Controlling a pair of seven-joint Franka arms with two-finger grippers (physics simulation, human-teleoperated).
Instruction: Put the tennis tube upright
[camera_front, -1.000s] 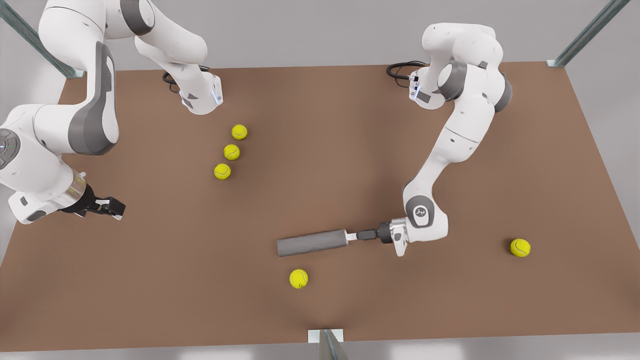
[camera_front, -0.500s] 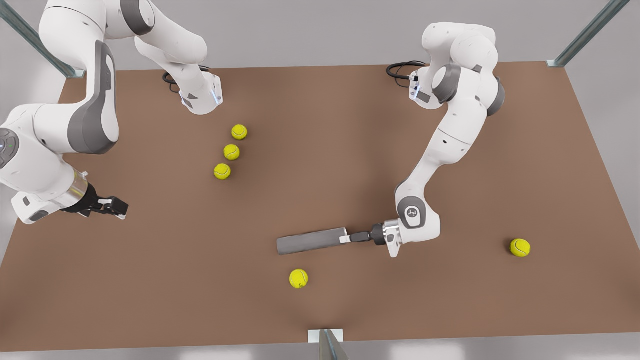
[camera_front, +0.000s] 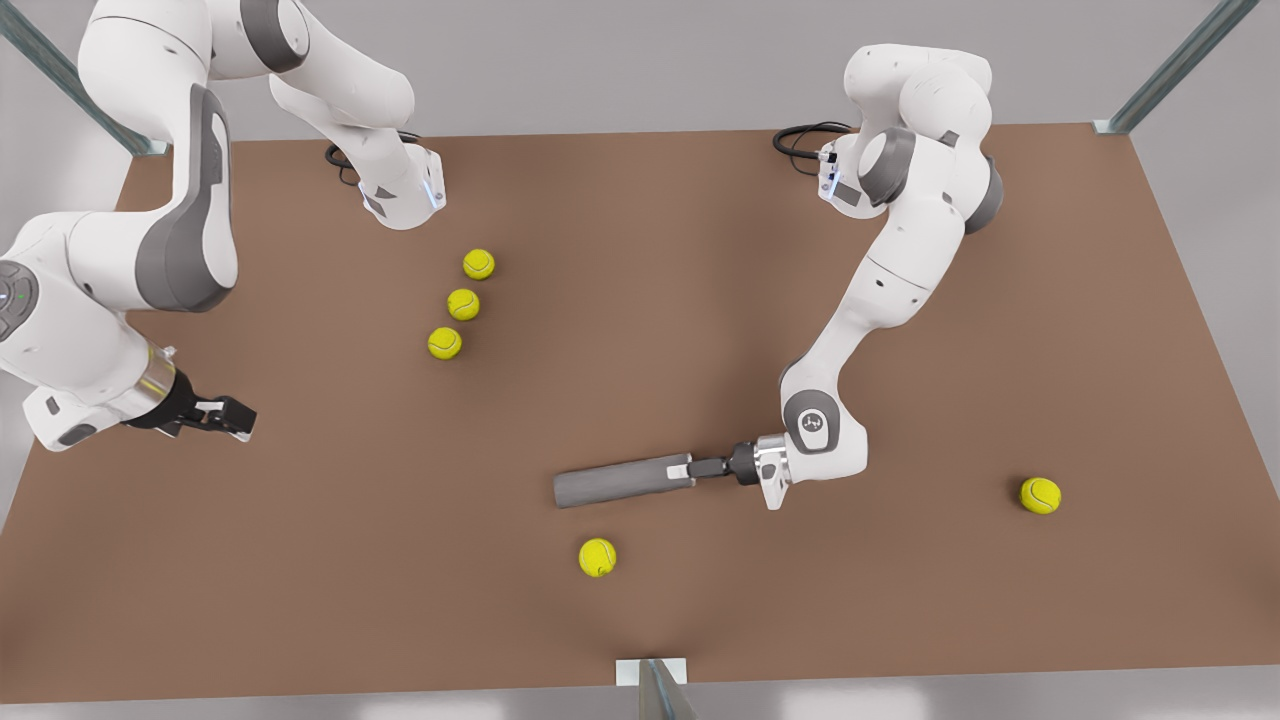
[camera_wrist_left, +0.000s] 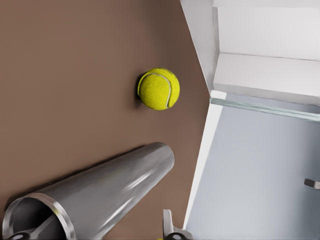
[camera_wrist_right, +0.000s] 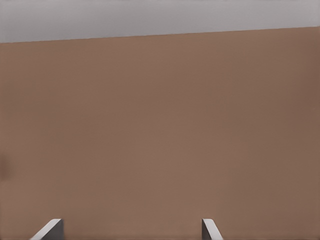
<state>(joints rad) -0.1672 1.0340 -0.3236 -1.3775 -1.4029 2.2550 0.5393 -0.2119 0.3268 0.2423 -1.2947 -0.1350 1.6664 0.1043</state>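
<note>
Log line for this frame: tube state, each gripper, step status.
tennis tube: lying on table, not upright | left gripper: at tube's rimmed end, grip unclear | right gripper: open, waiting above table | step: uprighting not done

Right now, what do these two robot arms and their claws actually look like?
Both arms are glossy white, rounded segments with dark grey bands at the joints. Black cables loop at each base. The left gripper and the right gripper are small black two-finger claws on silvery wrists. A round grey emblem marks the left arm's wrist joint.
</note>
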